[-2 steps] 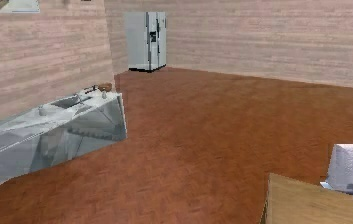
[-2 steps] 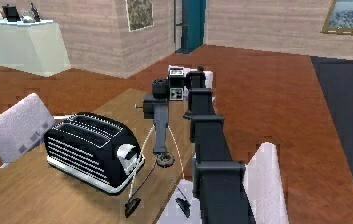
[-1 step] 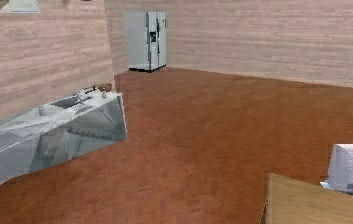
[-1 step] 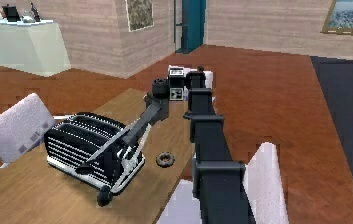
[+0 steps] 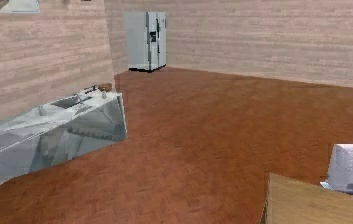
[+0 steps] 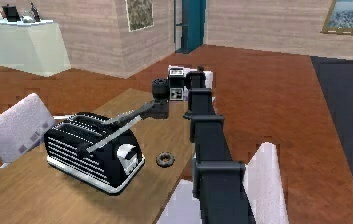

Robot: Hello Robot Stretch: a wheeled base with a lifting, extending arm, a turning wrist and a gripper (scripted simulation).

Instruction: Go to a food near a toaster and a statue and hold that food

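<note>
On the table (image 6: 39, 195), a small dark ring (image 6: 165, 158), likely the food, lies just beside the toaster (image 6: 92, 150). State and load of the gripper (image 6: 119, 126) cannot be told. Centre the gripper over the ring, descend slowly, keep clear of the toaster.

Forward cam looks ahead, slightly down; fridge (image 5: 146, 40) far off. Side cam sits close over toaster (image 6: 92, 150). Both catch the table (image 5: 309, 205) (image 6: 24, 190).

Place: a home kitchen-diner, as I read it.
Evidence ahead: refrigerator (image 5: 146, 40), steel sink unit (image 5: 59, 125).
Evidence at my side: toaster (image 6: 92, 150) on a wooden desk (image 6: 24, 200); wall picture (image 6: 141, 12).
</note>
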